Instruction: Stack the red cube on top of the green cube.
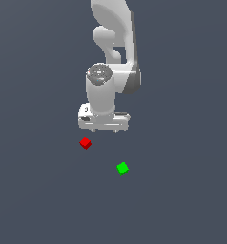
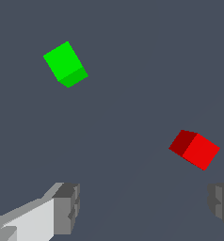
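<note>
The red cube (image 1: 85, 143) lies on the dark grey floor, just below the gripper (image 1: 104, 130) and toward the exterior view's left. The green cube (image 1: 122, 168) sits apart from it, lower and toward the exterior view's right. In the wrist view the red cube (image 2: 195, 149) and the green cube (image 2: 65, 64) both show whole, with the two grey fingertips (image 2: 67, 208) spread wide. The gripper (image 2: 144, 207) is open, holds nothing, and hovers above the floor without touching either cube.
The white arm (image 1: 113, 47) rises behind the gripper toward the top of the exterior view. The plain dark grey floor (image 1: 182, 190) spreads all around the cubes, with nothing else on it.
</note>
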{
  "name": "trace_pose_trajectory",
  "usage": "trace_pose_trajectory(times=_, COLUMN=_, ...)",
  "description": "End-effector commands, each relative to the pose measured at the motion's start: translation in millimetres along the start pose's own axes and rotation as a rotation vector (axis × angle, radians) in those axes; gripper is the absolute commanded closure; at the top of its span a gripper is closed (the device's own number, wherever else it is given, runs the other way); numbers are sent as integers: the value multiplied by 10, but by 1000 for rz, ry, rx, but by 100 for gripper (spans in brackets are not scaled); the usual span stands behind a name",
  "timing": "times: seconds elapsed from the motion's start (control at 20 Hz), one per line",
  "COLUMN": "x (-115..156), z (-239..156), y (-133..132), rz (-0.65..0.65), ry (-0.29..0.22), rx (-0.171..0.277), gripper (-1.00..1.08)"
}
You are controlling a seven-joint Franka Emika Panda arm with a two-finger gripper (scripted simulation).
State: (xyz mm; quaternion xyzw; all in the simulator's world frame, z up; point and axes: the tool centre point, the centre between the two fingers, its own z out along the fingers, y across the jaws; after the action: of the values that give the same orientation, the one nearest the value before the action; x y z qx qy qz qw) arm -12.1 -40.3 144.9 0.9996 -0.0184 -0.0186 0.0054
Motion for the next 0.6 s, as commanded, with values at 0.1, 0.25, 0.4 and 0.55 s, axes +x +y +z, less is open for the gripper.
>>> trace_pose_trajectory(times=0.1, x=3, z=6, y=9, rz=5, ry=0, rx=0, gripper=-92)
trace_pose_trajectory(times=0.25, x=16, z=40, y=56, rz=30, ry=2, rx=1, gripper=-92)
trace_pose_trajectory(times=0.4, x=39, z=102, y=146, rz=79, ry=4, rx=2, gripper=-92)
trace_pose_trajectory(times=0.55, x=64, z=195, y=282, rz=150, ry=9, rx=5, gripper=-92)
